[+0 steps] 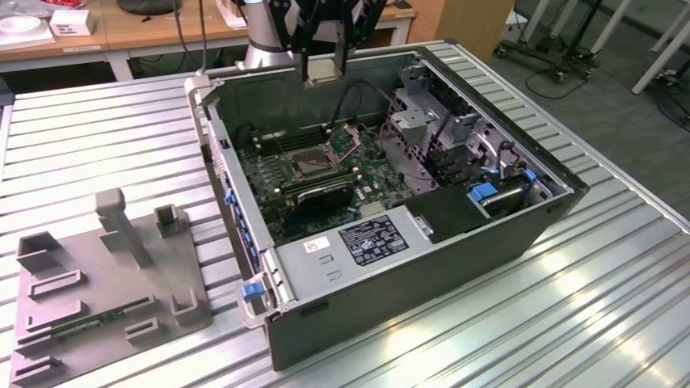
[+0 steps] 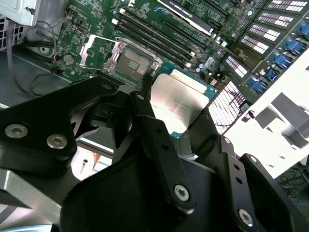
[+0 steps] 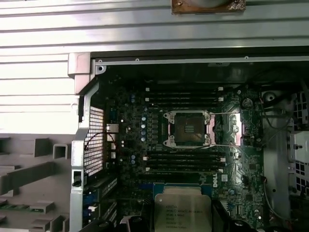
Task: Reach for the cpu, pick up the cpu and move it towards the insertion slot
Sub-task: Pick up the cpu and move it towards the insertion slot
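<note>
The cpu (image 1: 321, 78), a small flat square chip with a pale silvery-cream metal top, hangs gripped between the black fingers (image 1: 303, 44) of the gripper (image 1: 322, 74) above the far edge of the open computer case; the fingers are closed on its edges. Going from the exterior view's left to its right: a gray moulded fixture plate (image 1: 76, 303) with upright posts lies on the ribbed silvery metal table (image 1: 108, 129), and a long narrow green memory stick (image 1: 92, 318) lies in one of its grooves. Beside it stands the dark open computer case (image 1: 431, 267), its green motherboard (image 1: 275, 174) facing up. On that board sits the insertion slot (image 1: 305, 166), a square dark socket with a silvery metal frame, its hinged frame lifted open, with long black memory slots (image 1: 318, 190) just beside it. The cpu is well above the slot and apart from it. Further to the exterior view's right are gray metal drive cages (image 1: 431, 129) with blue plastic tabs (image 1: 482, 191).

In the second wrist view the cpu (image 2: 176, 104) shows its pale top and teal-green rim, held between black fingers (image 2: 159, 140), with the insertion slot (image 2: 131, 63) beyond it on the board. In the first wrist view the cpu (image 3: 182, 209) sits near the picture's edge, and the insertion slot (image 3: 187, 128) lies uncovered in the middle of the board, between rows of memory slots
</note>
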Controlling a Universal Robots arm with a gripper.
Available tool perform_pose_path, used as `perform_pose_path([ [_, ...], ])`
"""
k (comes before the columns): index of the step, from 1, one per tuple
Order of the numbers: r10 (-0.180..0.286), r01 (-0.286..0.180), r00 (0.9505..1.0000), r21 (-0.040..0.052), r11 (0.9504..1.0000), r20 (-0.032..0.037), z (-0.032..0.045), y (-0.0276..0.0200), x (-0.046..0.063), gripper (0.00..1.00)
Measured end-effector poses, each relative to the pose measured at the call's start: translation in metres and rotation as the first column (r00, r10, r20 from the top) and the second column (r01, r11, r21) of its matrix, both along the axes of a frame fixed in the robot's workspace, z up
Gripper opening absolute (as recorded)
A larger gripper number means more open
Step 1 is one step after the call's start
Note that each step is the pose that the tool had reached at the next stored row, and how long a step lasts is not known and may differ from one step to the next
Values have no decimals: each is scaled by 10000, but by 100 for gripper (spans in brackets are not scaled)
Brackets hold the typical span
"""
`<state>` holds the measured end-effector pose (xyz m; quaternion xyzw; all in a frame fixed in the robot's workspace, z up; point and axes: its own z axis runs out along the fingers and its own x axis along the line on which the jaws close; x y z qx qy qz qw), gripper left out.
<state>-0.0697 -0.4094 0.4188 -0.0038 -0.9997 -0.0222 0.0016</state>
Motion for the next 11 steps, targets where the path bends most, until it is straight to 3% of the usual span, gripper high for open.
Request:
perform_pose_path([
  [11,-1,1,10000,-1,10000,0,-4,90,87,55],
])
